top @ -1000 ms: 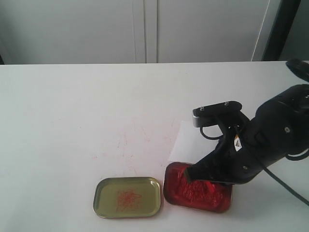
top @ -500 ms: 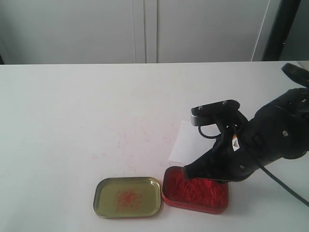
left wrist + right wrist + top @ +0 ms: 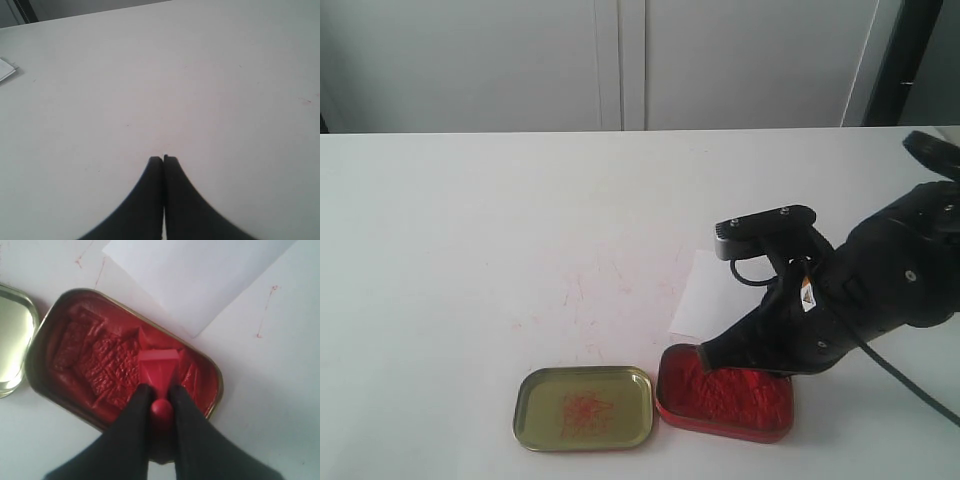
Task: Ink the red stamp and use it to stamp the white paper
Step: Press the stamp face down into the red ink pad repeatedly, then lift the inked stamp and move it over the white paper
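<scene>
Holding red stamp point(image 3: 159, 365) in ink-paste tin point(image 3: 216, 382).
Right hand point(image 3: 159, 392) clamps its knobbed handle, base on the paste; white paper point(image 3: 200, 275) lies just beside the tin; left hand point(image 3: 163, 159) closed, empty.

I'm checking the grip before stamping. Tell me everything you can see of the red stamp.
The red stamp is small, all red and plastic-looking, with a flat rectangular base and a short handle ending in a round knob. The right gripper pinches the handle, holding the base over the red paste in the ink tin. Whether the base touches the paste is unclear.
</scene>
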Robot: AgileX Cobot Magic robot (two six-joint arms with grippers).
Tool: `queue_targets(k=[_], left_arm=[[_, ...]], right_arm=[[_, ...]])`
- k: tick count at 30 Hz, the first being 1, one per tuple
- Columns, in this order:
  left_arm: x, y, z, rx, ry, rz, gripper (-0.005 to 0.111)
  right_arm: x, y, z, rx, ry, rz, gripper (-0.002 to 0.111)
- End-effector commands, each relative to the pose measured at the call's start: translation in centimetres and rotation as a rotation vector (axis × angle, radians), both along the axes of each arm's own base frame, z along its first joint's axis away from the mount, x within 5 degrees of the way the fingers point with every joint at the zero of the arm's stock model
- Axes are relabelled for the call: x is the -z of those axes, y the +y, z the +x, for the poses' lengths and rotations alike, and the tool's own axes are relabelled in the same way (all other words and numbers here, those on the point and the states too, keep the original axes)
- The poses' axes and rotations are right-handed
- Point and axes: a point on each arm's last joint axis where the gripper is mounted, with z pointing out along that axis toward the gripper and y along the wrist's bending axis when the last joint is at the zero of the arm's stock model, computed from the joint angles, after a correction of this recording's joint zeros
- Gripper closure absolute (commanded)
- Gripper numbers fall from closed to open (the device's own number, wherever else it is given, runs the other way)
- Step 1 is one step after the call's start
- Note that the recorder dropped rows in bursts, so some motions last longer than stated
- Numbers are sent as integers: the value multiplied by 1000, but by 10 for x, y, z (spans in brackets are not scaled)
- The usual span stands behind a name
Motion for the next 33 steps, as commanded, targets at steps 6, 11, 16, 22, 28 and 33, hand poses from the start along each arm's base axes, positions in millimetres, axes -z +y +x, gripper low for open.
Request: queue_targets(k=[6, 11, 16, 22, 28, 33], left_arm=[[1, 0, 0, -3, -1, 0, 107], [1, 0, 0, -3, -1, 0, 107], [1, 0, 0, -3, -1, 0, 107], [1, 0, 0, -3, -1, 0, 107], [1, 0, 0, -3, -1, 0, 107], [1, 0, 0, -3, -1, 0, 107]], right_arm=[[-23, 6, 12, -57, -32, -25, 108], [-40, 10, 21, -83, -63, -26, 108], [-56, 17, 31, -94, -92, -18, 108], [-61, 27, 47, -111, -85, -34, 108], [-56, 27, 69, -99, -67, -58, 108], [-48, 19, 88, -73, -31, -86, 108]])
